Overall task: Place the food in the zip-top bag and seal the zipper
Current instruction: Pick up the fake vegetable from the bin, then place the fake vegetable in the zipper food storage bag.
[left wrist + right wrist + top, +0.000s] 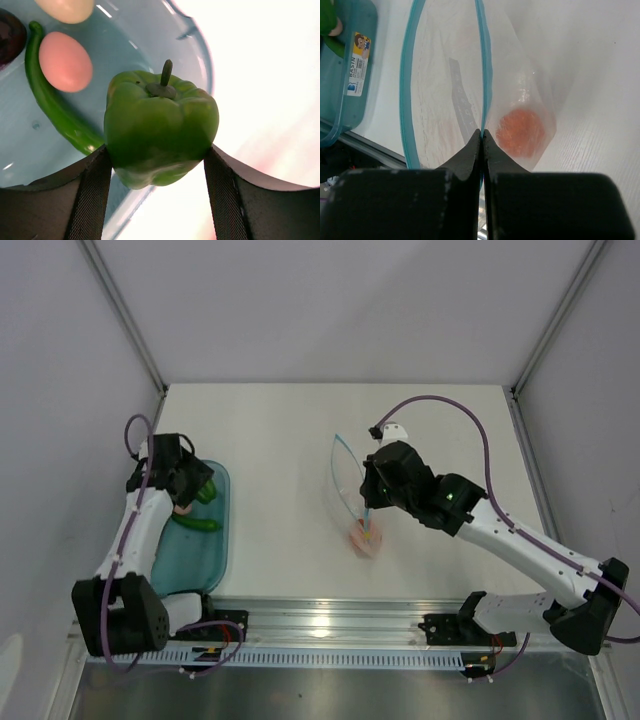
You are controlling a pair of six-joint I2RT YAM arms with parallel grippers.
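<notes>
Showing hazily through the zip-top bag (445,75), an orange fruit (521,131) lies inside.

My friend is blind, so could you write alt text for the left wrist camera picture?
A green bell pepper fills the middle, pinched between the two dark fingers of the left claw. Behind it, a teal tray holds a slim green pod, a pink egg, a paler egg and a dark purple piece at the edge.

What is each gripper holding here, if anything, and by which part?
The left gripper pinches the green bell pepper across its lower sides. The right gripper is shut on the zip-top bag, clamping one side of the zipper at its mouth.
</notes>
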